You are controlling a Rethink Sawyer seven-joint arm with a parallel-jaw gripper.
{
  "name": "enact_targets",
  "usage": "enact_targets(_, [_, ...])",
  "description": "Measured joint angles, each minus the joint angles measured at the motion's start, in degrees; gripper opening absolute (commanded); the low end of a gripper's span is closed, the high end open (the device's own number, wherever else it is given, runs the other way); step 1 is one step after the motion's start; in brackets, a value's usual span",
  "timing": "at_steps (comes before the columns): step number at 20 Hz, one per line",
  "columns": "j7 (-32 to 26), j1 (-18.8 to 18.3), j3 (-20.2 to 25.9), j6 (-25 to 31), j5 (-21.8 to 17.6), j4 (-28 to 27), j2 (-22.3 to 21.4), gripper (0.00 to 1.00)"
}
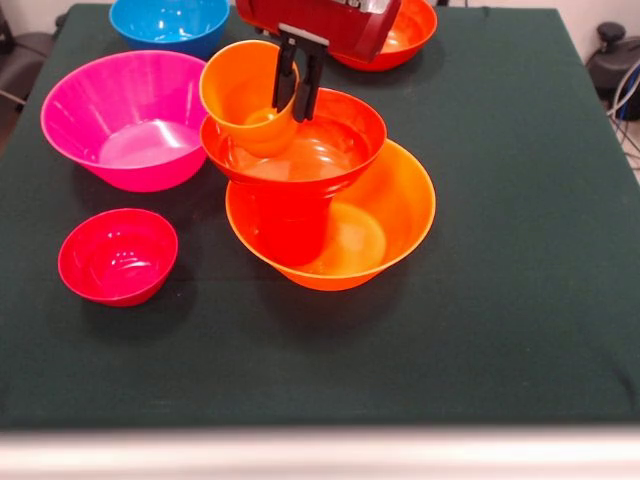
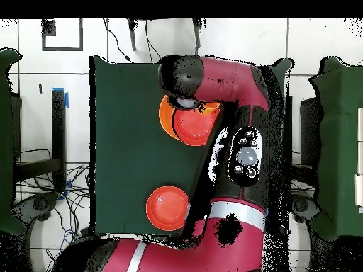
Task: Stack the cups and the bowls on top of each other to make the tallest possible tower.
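The tower stands mid-table: a wide orange bowl (image 1: 385, 225) (image 2: 164, 117) holds a red cup with a tilted red-orange bowl (image 1: 330, 145) (image 2: 195, 126) on top. An orange cup (image 1: 240, 95) leans inside that bowl's left side, mouth tipped toward the camera. My gripper (image 1: 293, 112) comes down from above, one finger inside the cup and one outside, shut on the cup's right wall. In the overhead view the arm hides the gripper and most of the cup. Loose bowls: pink (image 1: 130, 115), blue (image 1: 170, 22), crimson (image 1: 117, 255), and another red-orange one (image 1: 410, 35) (image 2: 166, 207).
The dark green cloth (image 1: 520, 300) covers the table. Pink, blue and crimson bowls crowd the left side in the front view. My arm's red body (image 1: 320, 22) hangs over the far middle and half hides the far red-orange bowl.
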Motion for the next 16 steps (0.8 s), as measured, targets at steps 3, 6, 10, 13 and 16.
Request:
enact_targets(3, [0.0, 0.4, -0.2, 0.0, 0.2, 0.3, 0.0, 0.00])
enact_targets(6, [0.0, 0.8, -0.4, 0.0, 0.2, 0.6, 0.1, 0.00])
enact_targets(10, [0.0, 1.4, -1.0, -0.2, 0.2, 1.1, 0.2, 0.00])
enact_targets(13, [0.0, 2.1, -2.0, -0.9, 0.2, 1.2, 0.9, 0.00])
enact_targets(16, [0.0, 2.5, -2.6, -1.9, 0.2, 1.3, 1.4, 0.00])
